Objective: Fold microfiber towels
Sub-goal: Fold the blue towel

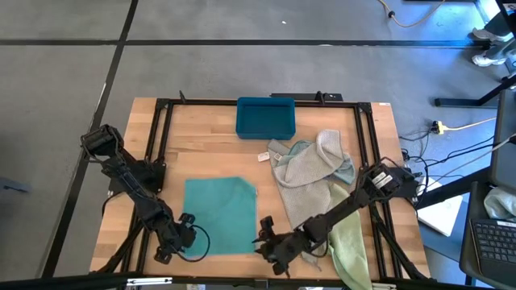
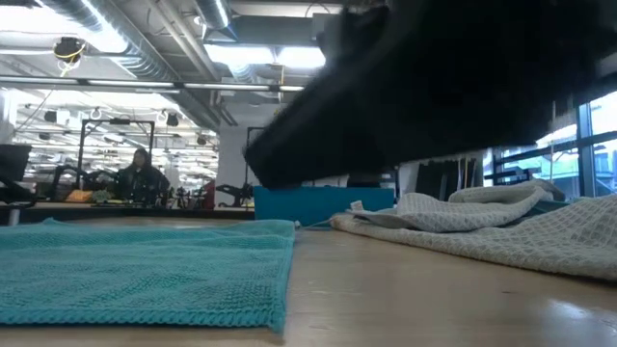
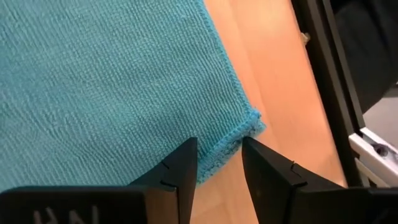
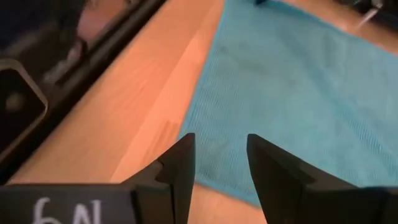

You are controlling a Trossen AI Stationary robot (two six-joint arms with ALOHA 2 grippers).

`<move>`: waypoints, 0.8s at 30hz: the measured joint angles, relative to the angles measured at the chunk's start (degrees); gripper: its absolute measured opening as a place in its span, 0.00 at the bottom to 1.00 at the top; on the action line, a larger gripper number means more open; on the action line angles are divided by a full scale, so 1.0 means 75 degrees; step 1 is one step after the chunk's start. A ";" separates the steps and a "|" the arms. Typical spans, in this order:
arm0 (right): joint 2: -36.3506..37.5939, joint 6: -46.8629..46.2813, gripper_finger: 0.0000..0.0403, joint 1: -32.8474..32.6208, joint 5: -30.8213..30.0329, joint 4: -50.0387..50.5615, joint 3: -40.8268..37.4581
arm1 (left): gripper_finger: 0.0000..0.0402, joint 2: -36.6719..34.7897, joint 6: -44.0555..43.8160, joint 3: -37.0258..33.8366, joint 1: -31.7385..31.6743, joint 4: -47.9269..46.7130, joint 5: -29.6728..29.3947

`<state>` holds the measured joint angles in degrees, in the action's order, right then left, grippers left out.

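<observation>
floor (image 1: 242, 68): we see grey, crossed by dark lines
ceiling (image 2: 145, 39): we see ducts, bright lights
far desk (image 2: 96, 204): person (image 2: 140, 178) seated
windows (image 2: 598, 145): right side

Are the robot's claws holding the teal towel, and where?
No. Both grippers, left and right, stand open over the teal towel, each at a near corner.

One spread teal towel (image 1: 219, 216), several heaped pale towels (image 1: 310, 173), one bin (image 1: 265, 117), two arms.

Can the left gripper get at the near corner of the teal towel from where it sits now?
Probably yes. The left gripper is open with the teal towel's corner edge between its fingers, flat on the bare table, nothing in the way.
</observation>
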<state>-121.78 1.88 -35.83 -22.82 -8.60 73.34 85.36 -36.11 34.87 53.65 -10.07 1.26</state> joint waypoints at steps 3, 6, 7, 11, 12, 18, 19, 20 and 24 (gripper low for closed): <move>-0.0304 -0.0003 0.37 -0.0048 0.0004 0.0811 0.0444 | 0.30 0.0000 0.0183 0.0001 0.0035 -0.0051 0.0046; -0.0609 0.0221 0.37 -0.0071 0.0018 0.1382 0.0983 | 0.30 0.0000 0.0287 0.0000 0.0055 -0.0087 0.0046; -0.0693 0.0397 0.37 -0.0071 -0.0006 0.1653 0.1145 | 0.30 0.0001 0.0290 0.0000 0.0055 -0.0095 0.0046; -0.0894 0.0995 0.37 -0.0081 -0.0354 0.2677 0.1737 | 0.30 0.0003 0.0319 0.0000 0.0070 -0.0105 -0.0079; -0.0896 0.1085 0.37 -0.0080 -0.0396 0.2914 0.1803 | 0.30 0.0003 0.0398 0.0000 0.0070 -0.0108 -0.0107; -0.0906 0.1404 0.37 -0.0072 -0.0617 0.3564 0.2017 | 0.29 0.0003 0.0884 0.0000 0.0105 -0.0104 -0.0258; -0.0906 0.1397 0.37 -0.0071 -0.0617 0.3572 0.2017 | 0.29 0.0003 0.0896 0.0000 0.0105 -0.0099 -0.0263; -0.0906 0.1395 0.37 -0.0069 -0.0617 0.3584 0.2014 | 0.27 0.0003 0.0902 0.0000 0.0105 -0.0096 -0.0266; -0.0906 0.1383 0.37 -0.0077 -0.0631 0.3643 0.2011 | 0.20 0.0003 0.0955 0.0086 0.0122 -0.0096 -0.0239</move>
<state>-128.57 12.25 -36.40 -27.55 18.72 88.42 85.38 -28.95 35.52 54.56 -10.79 -0.53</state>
